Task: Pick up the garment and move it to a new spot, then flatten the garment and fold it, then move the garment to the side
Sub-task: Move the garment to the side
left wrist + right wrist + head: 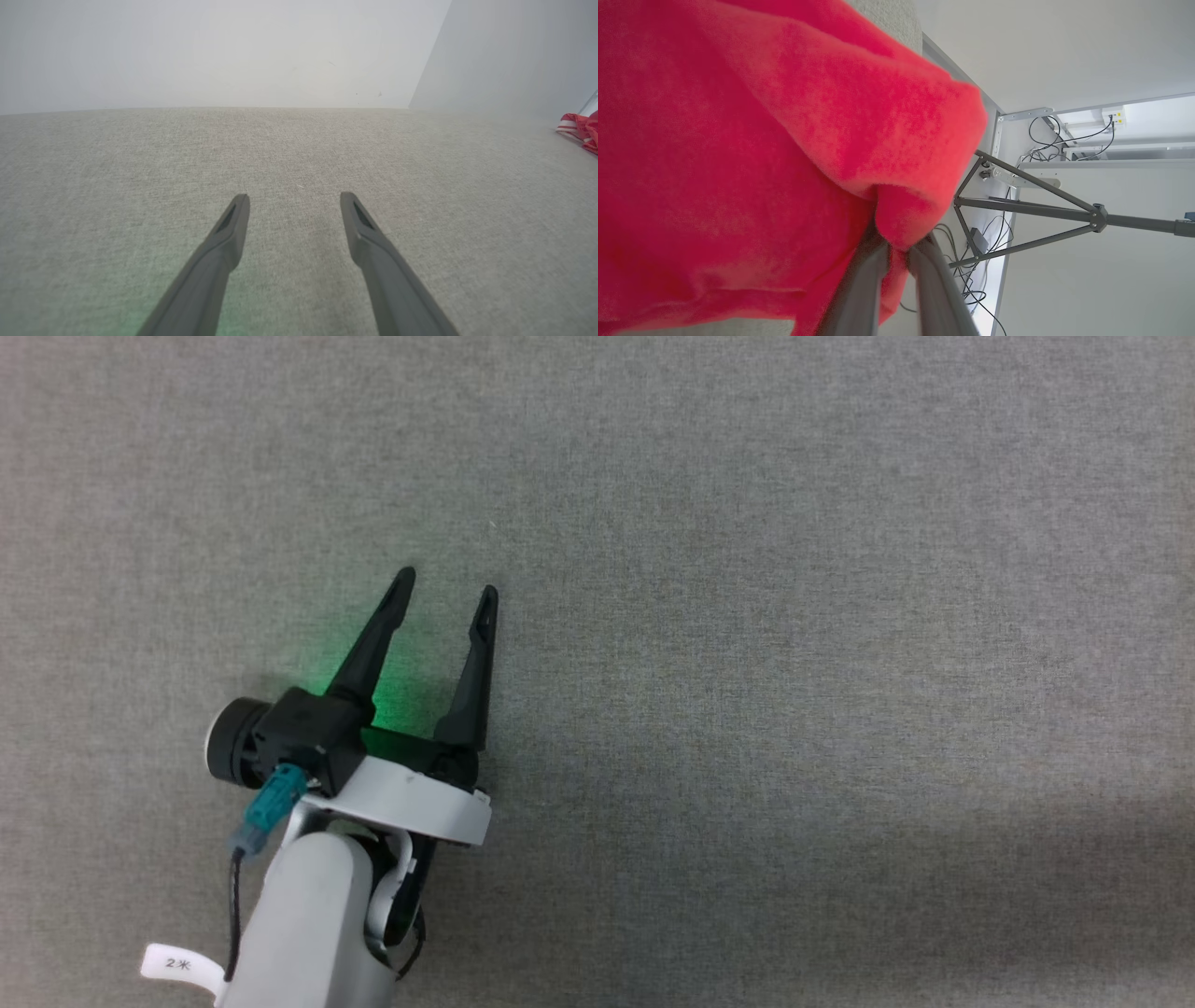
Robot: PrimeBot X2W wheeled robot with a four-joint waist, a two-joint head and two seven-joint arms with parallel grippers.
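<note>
- My left claw [448, 583] hangs over the grey woven table cover [747, 616] in the head view, at lower left, fingers pointing up and a little to the right.
- Its two dark fingers stand well apart with only bare cloth between them; it holds nothing.
- A green glow [392, 681] lies on the cover just under the base of those fingers.
- Behind the claw I see my pale forearm [308, 915], a teal connector [275, 798] with a black cable, and a small white tag [182, 963].
- From my left wrist, the left claw [294, 197] is spread over the same grey cover [140, 154], which runs to a plain pale wall [187, 51].
- At the far right edge of that view lies a bit of the red garment [581, 128], showing red-and-white striped trim, on the cover and well apart from my left fingers.
- My right claw [900, 247] is clamped on the red garment [738, 140]: the fingers are drawn close together, with a fold of red fabric bunched between their tips.
- The cloth spreads across the left and middle of that wrist view.
- Beside the cloth a dark tripod [1031, 212] and loose cables [1045, 135] are visible against pale walls.
</note>
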